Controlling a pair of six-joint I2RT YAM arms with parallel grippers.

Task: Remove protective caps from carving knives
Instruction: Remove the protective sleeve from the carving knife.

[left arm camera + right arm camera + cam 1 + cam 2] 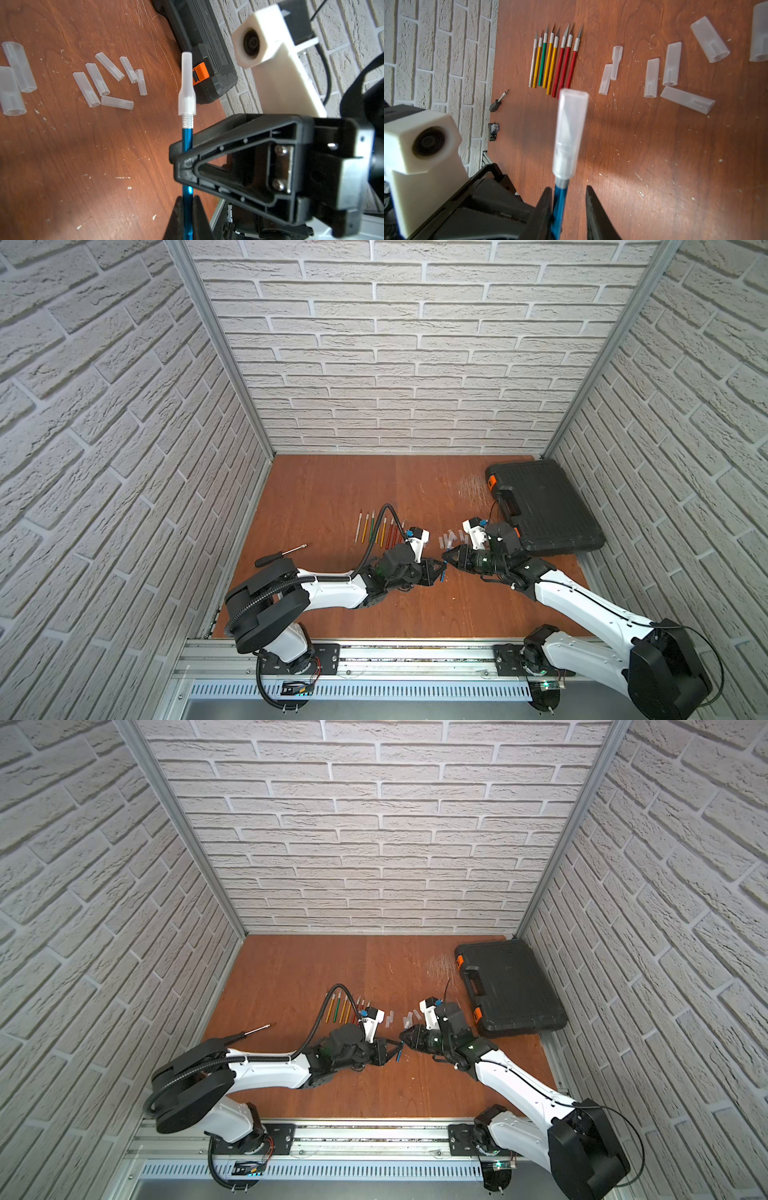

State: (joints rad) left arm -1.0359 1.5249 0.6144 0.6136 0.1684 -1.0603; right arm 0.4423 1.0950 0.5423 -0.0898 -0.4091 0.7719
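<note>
Knife [187, 138] with its cap [187, 101] on sits above the bench [83, 166], clamped in the left jaws to keep it steady. The right jaws are apart around it, likely to take over the handle.

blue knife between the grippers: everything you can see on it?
The blue knife has a slim metallic blue handle, a knurled silver collar and a translucent whitish cap seated over its tip. It is held in the air, the left gripper shut on the handle. The right gripper straddles the handle between that grip and the collar, jaws apart, one finger against it.
</note>
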